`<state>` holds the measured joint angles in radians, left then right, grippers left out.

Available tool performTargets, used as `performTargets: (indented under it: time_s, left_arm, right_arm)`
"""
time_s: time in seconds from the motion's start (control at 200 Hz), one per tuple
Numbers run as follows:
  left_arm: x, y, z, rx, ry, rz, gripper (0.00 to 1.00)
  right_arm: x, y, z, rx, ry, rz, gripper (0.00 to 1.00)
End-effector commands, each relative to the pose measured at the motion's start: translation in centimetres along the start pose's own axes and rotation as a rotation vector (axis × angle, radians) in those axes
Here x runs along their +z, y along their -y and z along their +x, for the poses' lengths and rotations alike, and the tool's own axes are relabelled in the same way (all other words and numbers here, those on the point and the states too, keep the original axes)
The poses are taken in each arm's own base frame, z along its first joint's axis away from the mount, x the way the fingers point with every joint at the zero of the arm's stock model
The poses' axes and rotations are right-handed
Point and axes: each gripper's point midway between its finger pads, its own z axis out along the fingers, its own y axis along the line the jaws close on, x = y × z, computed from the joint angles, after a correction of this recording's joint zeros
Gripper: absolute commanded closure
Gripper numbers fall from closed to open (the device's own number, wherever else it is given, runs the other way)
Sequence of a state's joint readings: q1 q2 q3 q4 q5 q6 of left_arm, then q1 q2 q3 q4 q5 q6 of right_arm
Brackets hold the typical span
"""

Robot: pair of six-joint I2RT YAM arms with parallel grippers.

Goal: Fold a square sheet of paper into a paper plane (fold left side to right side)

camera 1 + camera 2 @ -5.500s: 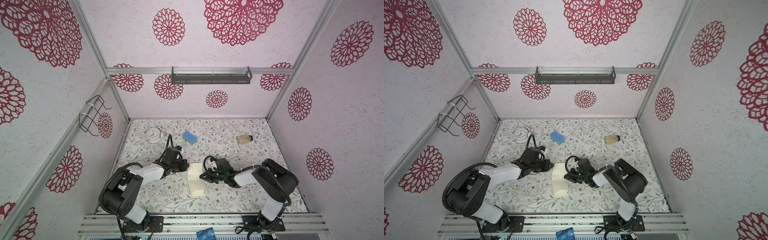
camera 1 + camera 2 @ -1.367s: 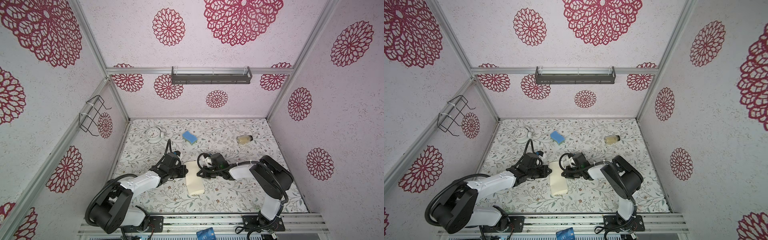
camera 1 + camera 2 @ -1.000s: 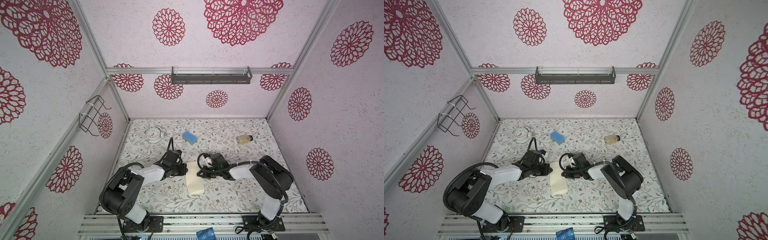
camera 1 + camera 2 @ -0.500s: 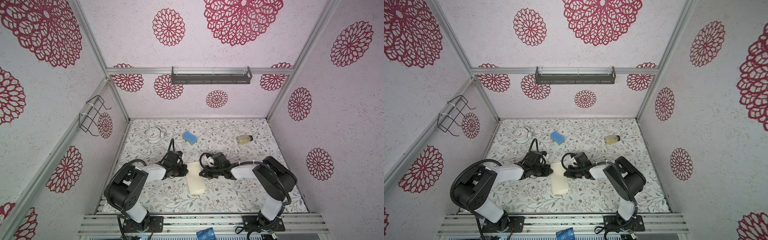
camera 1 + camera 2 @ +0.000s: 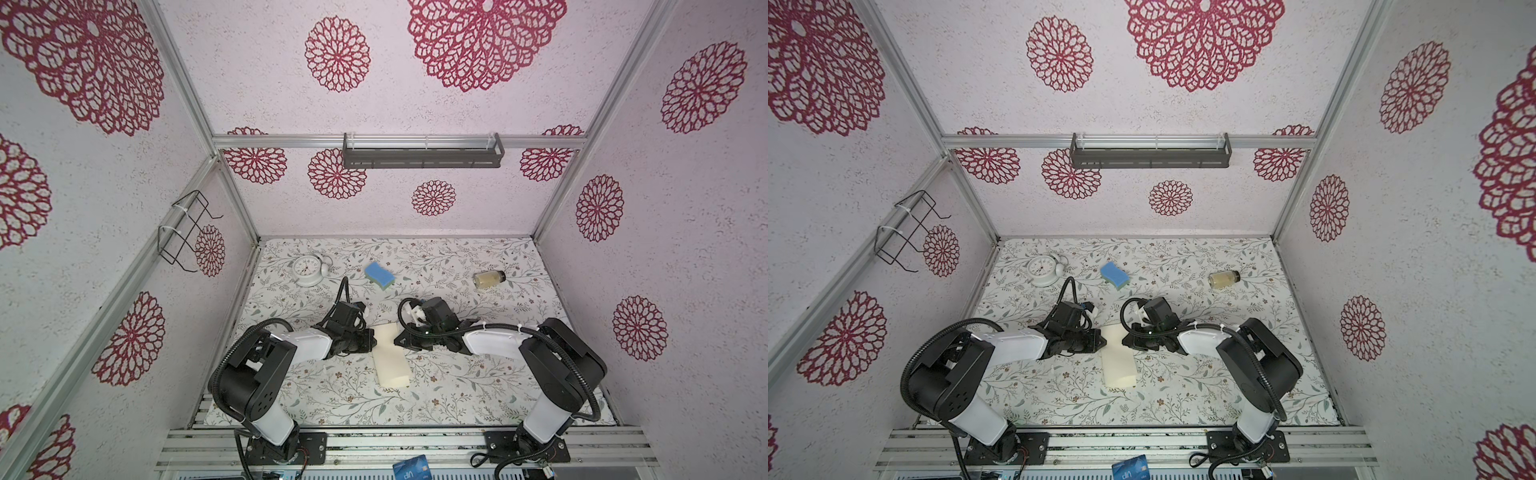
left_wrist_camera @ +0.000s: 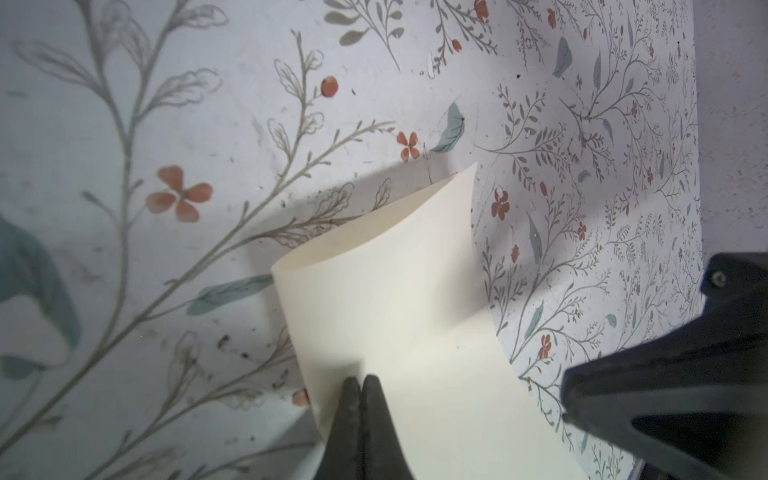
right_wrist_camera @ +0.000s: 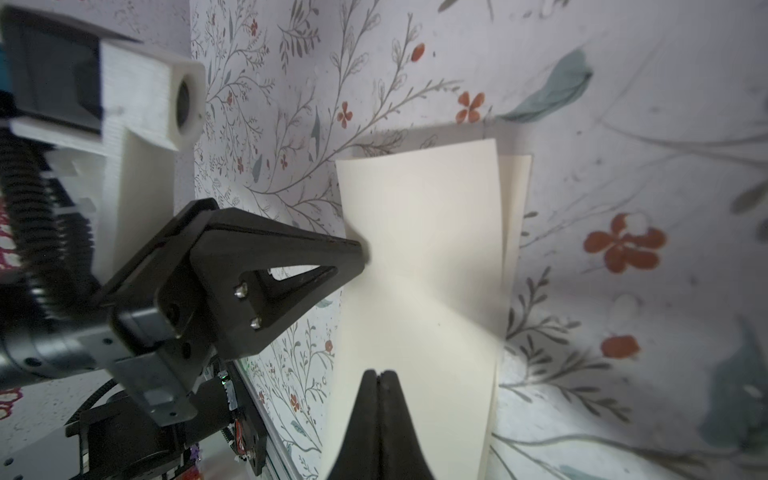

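Left hand [image 5: 373, 342] and right hand [image 5: 397, 340], both clenched, touch one folded paper sheet [image 5: 392, 365].

A robot test cell in a lab is showing here: aluminium posts [image 5: 183, 79] are framing panel walls [image 5: 374, 216] papered with red rosettes, a floral sheet is covering the bench [image 5: 457, 374], and a left arm [image 5: 249, 374] and right arm [image 5: 561, 365] are sitting bolted to a slotted rail [image 5: 395, 440].

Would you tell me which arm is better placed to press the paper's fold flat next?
Left, probably. The left gripper, shut, rests on the paper beside the rounded, unflattened fold, which faces that arm. The right gripper, also shut, reaches in from the side of the loose edges.
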<state>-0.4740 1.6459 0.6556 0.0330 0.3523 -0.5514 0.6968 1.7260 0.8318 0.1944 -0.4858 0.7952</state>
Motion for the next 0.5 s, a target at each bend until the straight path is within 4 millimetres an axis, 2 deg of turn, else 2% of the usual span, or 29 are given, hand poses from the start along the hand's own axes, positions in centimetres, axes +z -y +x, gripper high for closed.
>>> performTargets:
  time_s: [0.0,0.27,0.495]
  left_arm:
    - [0.4,-0.5,0.5,0.003,-0.013,-0.006,1.00]
    - [0.4,-0.5,0.6,0.005,-0.016,-0.003,1.00]
    - [0.5,-0.5,0.7,0.004,-0.021,-0.004,1.00]
  right_arm:
    - [1.1,-2.2,0.0,-0.008,-0.007,-0.053,1.00]
    - [3.4,-3.9,1.1,-0.018,-0.037,-0.087,1.00]
    - [4.8,-4.3,2.1,-0.017,-0.061,-0.100,1.00]
